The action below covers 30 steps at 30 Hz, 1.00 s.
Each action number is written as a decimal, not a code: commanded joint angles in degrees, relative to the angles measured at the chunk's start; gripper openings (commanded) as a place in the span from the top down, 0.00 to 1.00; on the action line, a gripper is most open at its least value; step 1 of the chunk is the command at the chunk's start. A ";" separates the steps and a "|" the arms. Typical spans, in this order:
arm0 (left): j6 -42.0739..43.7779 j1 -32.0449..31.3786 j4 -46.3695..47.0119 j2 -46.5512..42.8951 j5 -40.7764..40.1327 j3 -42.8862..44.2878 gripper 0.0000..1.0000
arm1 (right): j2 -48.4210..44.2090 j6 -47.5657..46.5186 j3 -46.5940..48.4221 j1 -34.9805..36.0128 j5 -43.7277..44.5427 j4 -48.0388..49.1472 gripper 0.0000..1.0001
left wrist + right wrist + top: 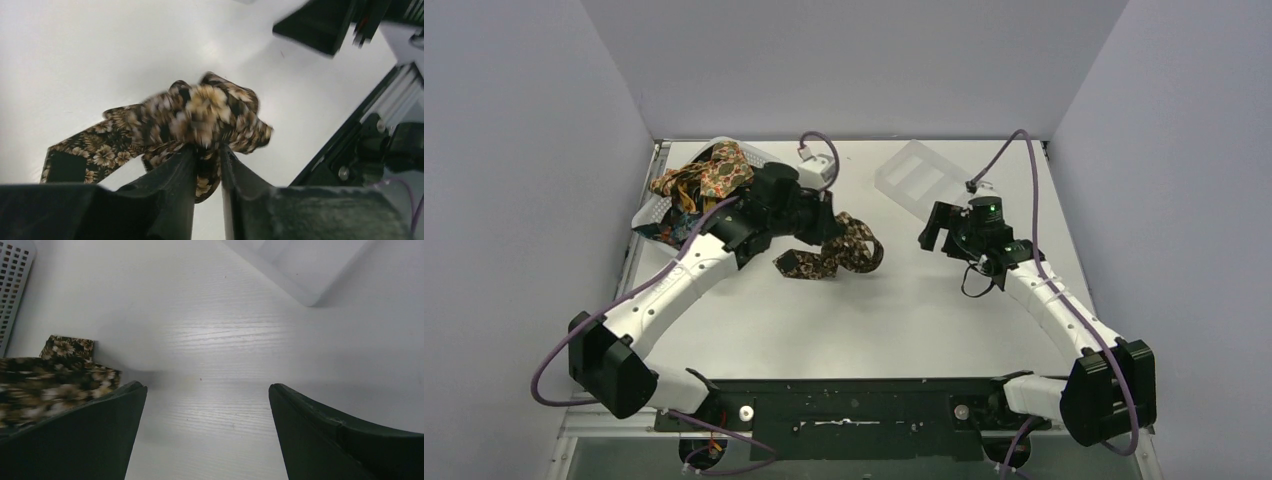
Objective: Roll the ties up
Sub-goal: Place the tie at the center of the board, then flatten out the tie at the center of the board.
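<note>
The brown tie (210, 115) was soft woven cloth printed with small cream and tan flowers on a dark ground. It was bunched into a loose, crumpled knot where the left hand (207, 150) was letting go of it, its two matte black, wedge-shaped fingers (170, 190) slightly apart and opening. From that bunch a flat band trailed away, with a dark rectangular patch near its end. Seen from above, the tie folded in slack loops over the smooth white table (874, 320), just to the right of the basket (652, 207). The basket was white perforated plastic with a grid of small square holes. It held a tangled heap of other ties (714, 172) in orange-tan, navy and yellow prints. Farther right of the basket, past the brown tie, the right hand (207, 387) hung above the faintly grained table with its dark fingers spread wide apart, holding nothing. A rigid, clear plastic tray (914, 178) with rectangular compartments lay well to the right of the basket, toward the back wall.
</note>
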 commanded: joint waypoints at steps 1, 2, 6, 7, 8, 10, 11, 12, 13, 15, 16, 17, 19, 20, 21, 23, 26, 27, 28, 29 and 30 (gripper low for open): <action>-3.48 -5.09 7.76 2.16 -1.60 -5.66 0.53 | -3.09 -1.05 -0.92 -3.24 1.03 0.48 0.00; -4.00 -5.09 7.52 3.04 -1.64 -7.45 0.35 | -2.76 -1.58 -0.73 -3.83 -0.48 -0.19 0.00; -6.31 -5.15 5.33 1.85 -7.50 -13.83 0.07 | -2.53 -4.75 -2.45 -4.13 -9.36 0.92 0.00; -6.74 -5.20 5.55 0.33 -7.90 -14.82 0.05 | -2.62 -4.90 -3.35 -4.08 -11.59 1.66 0.00; -7.44 -5.16 6.19 -1.30 -8.37 -16.26 0.03 | -2.76 -4.83 -4.48 -4.04 -13.71 2.91 0.00; -8.93 -4.89 6.87 -4.84 -10.69 -18.63 0.03 | -2.51 -5.27 -6.76 -3.59 -19.45 6.03 0.00; -9.91 -4.51 6.80 -6.11 -12.23 -20.01 0.03 | -2.18 -5.84 -7.68 -2.68 -22.12 7.60 0.00; -10.87 -3.68 6.56 -7.14 -13.16 -21.17 0.03 | -1.73 -6.28 -7.99 -1.25 -23.41 8.62 0.00; -11.86 -2.75 6.45 -7.93 -14.23 -22.74 0.03 | -1.17 -6.70 -7.84 0.78 -23.10 8.88 0.01; -13.94 -0.21 6.81 -9.42 -15.07 -25.83 0.03 | -0.71 -7.77 -7.95 5.38 -21.50 10.34 0.03; -15.27 1.11 6.53 -10.00 -15.60 -27.23 0.03 | -0.95 -8.10 -8.32 7.91 -20.40 11.51 0.04; -16.28 2.70 6.30 -10.53 -15.77 -28.43 0.03 | -1.43 -8.45 -8.87 10.42 -18.67 12.93 0.06; -18.40 6.01 5.77 -11.62 -15.67 -30.52 0.03 | -3.04 -9.89 -11.10 15.95 -14.90 17.06 0.10; -19.08 7.40 5.46 -12.29 -15.55 -31.17 0.03 | -3.71 -11.30 -11.97 20.64 -12.17 18.88 0.14; -19.42 8.25 5.32 -12.89 -15.49 -31.69 0.03 | -3.98 -13.21 -12.22 24.45 -9.31 19.39 0.14; -20.03 8.94 5.27 -14.49 -16.04 -32.52 0.03 | -3.18 -16.06 -12.23 30.81 -3.71 23.47 0.15; -21.28 9.28 5.08 -17.60 -17.32 -33.51 0.03 | 1.16 -17.59 -10.96 36.75 -0.05 27.18 0.25; -21.96 9.30 4.49 -18.66 -18.78 -33.51 0.03 | 3.81 -17.55 -9.94 38.01 -0.01 27.68 0.28; -22.54 9.34 3.48 -19.89 -20.21 -33.36 0.03 | 5.83 -17.59 -8.90 39.25 -0.77 27.92 0.29; -23.03 9.49 2.40 -21.17 -21.75 -33.34 0.03 | 8.06 -17.51 -7.69 40.35 -1.54 27.78 0.30; -23.37 9.59 1.41 -22.66 -23.11 -33.33 0.03 | 10.10 -17.07 -6.44 41.34 -1.31 26.82 0.32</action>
